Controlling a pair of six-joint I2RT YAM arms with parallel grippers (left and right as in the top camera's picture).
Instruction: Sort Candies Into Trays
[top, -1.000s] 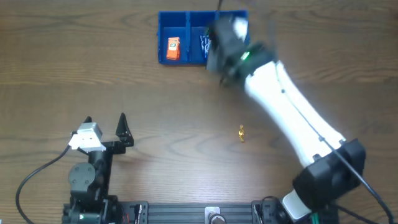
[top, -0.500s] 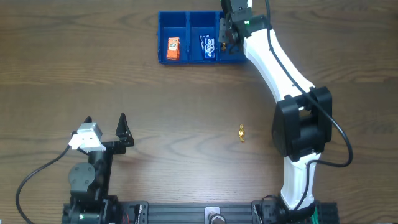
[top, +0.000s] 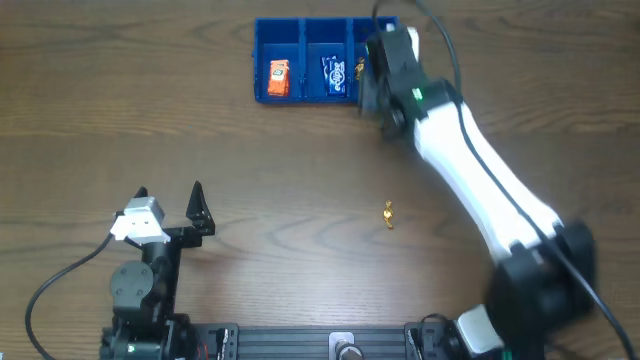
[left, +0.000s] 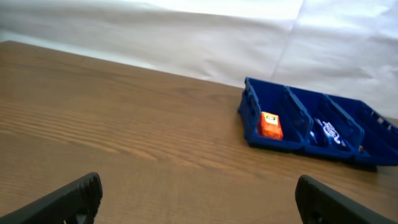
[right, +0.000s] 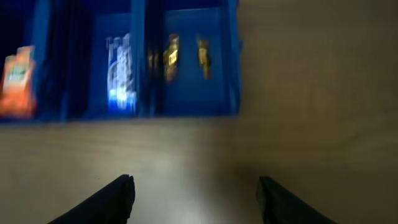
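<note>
A blue three-compartment tray (top: 262, 60) sits at the far middle of the table. It holds an orange candy (top: 279, 78), a blue candy (top: 333, 72) and gold candies (top: 358, 68), each kind in its own compartment. A single gold candy (top: 389, 214) lies loose on the table's middle. My right gripper (top: 372, 95) hovers at the tray's near right corner. In the right wrist view this gripper (right: 196, 199) is open and holds nothing, with the gold candies (right: 169, 56) ahead of it. My left gripper (top: 170, 195) is open and raised at the near left, facing the tray (left: 249, 118).
Bare wooden tabletop (top: 250, 150) surrounds the tray and the loose candy. A white backdrop (left: 217, 37) rises behind the table's far edge. The right arm's white link (top: 480, 170) slants across the right side.
The right arm has drawn back from over the tray's right compartment toward the near side, and its gripper is now open at the tray's front edge. The left arm is still.
</note>
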